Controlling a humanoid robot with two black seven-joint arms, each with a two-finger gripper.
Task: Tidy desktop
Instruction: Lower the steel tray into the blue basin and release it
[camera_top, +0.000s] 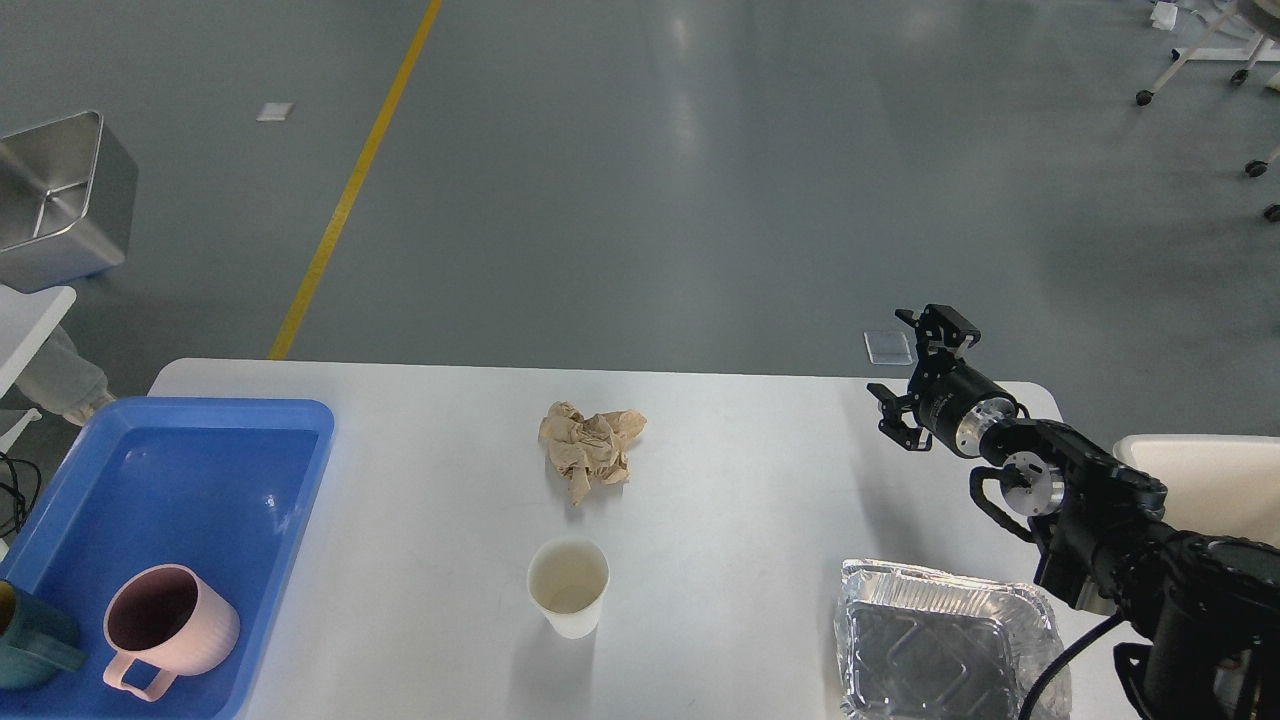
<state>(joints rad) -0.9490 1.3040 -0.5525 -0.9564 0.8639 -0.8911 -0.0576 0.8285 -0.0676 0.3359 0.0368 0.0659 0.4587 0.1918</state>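
Right gripper (912, 372), seemingly wide open, holds nothing.

The desktop (740, 520) looked smooth and matt; the foil tray (940, 640) was shiny, the crumpled paper (590, 448) rough.

Crumpled paper (591, 448) lies behind cup (568, 586) on desktop (740, 480).

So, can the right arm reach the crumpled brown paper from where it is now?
Probably yes. The right gripper hangs open above the desktop, to the right of the crumpled brown paper, and only bare tabletop lies between them. The paper cup and foil tray sit nearer, off that path.
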